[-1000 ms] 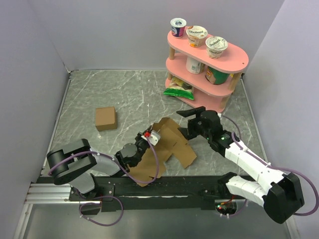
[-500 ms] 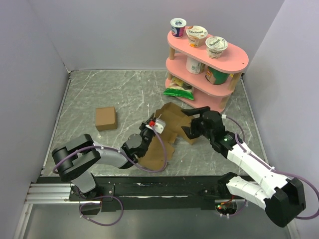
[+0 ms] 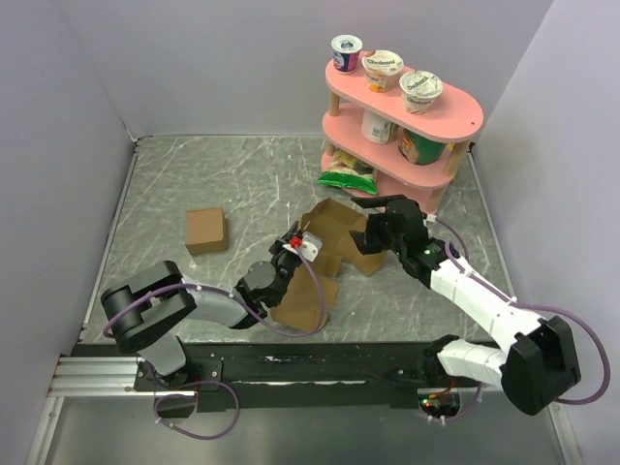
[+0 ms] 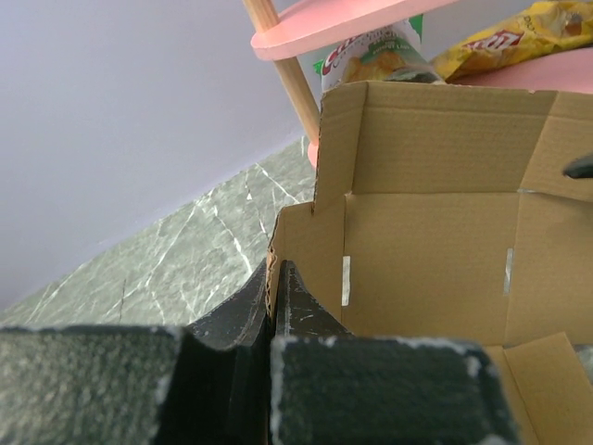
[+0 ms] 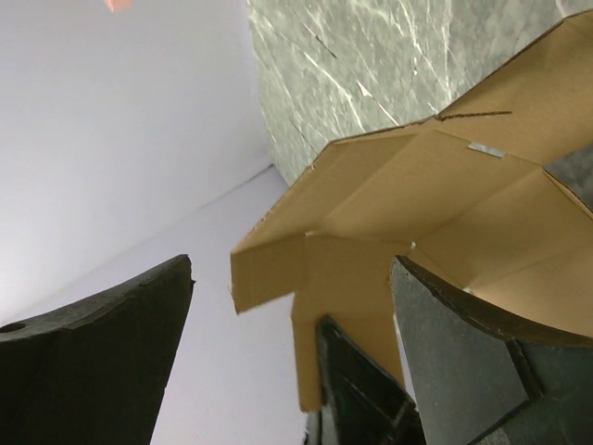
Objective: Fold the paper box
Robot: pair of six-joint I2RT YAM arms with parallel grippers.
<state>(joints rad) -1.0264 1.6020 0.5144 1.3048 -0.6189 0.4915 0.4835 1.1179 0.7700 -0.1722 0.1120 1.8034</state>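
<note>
Quick update on the fold. The paper box [image 3: 327, 254] sits mid-table, just in front of the pink shelf [image 3: 426, 116], half-formed with its panels part raised. Our left gripper [image 3: 302, 254] is clamped on the box: in the wrist view, the left gripper [image 4: 271, 287] has its 2 fingers pinched together on the edge of a side wall. Our right gripper [image 3: 368, 234] is spread wide, with a flap of the box [image 5: 371, 213] sitting in the gap and nothing squeezed.

Tips for this step, as we see it:
- Keep the left pinch firm so the wall stays anchored as the hinge.
- Let the right fingers push the flap along its crease, not across it. Otherwise the cardboard will probably buckle.
- Mind the chips bag [image 3: 347, 176] right behind.

Compared with 1 second ago, the box has been dragged off the near edge toward the shelf. Since half a second ago the left arm has barely shifted, the right gripper has slid closer to the shelf, and the far panel stands more upright.
</note>
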